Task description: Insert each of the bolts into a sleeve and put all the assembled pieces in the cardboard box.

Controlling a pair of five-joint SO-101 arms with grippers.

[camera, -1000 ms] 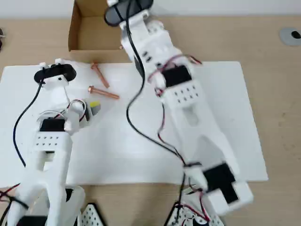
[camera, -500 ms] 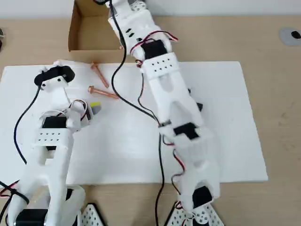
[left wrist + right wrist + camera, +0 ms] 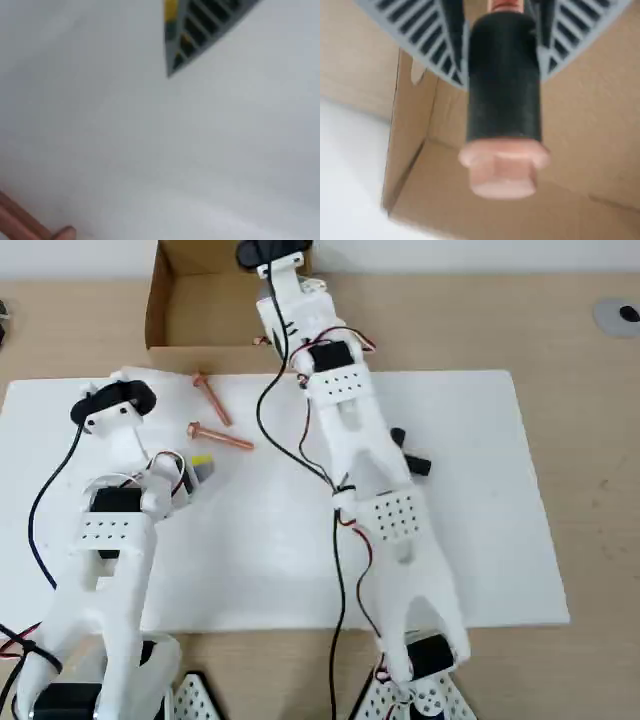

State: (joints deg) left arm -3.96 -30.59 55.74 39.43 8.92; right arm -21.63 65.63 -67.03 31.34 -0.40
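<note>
Clamps the right gripper (image 3: 502, 47) on an assembled piece (image 3: 504, 105), black sleeve around copper bolt, flanged head lowermost, above the bare floor of the cardboard box (image 3: 420, 165). Takes hold across the sleeve's upper body, copper shank peeking out between the ribbed pads (image 3: 415, 30).

Spans the white mat (image 3: 500, 540) with the right arm (image 3: 370, 470), from the near edge of the table (image 3: 580, 440) to the box at the far side. Leaves two bolts bare on the mat: a far bolt (image 3: 212, 400) close to the box wall and a near bolt (image 3: 222, 438) just beside the left gripper (image 3: 203, 468). Rests that gripper low over the mat; cannot tell whether open or closed. Shows dark pieces (image 3: 418, 464), probably spare sleeves, tucked against the right arm. Puts the task at an early stage, with two bolts unsleeved.

Looks light, small and rigid, metal inside a stiff sleeve: little risk of crushing, more of rolling, being round and smooth. Could shed the bolt head-first given a loose fit, though straight into the box from here. Seems to need little beyond a lower drop height and parted jaws to finish this piece. Best taken, for the loose bolts, across the shank just behind the head, square to the axis, to stop any swivel; best mated with a sleeve held firm at mid-body, clear of the bore.
</note>
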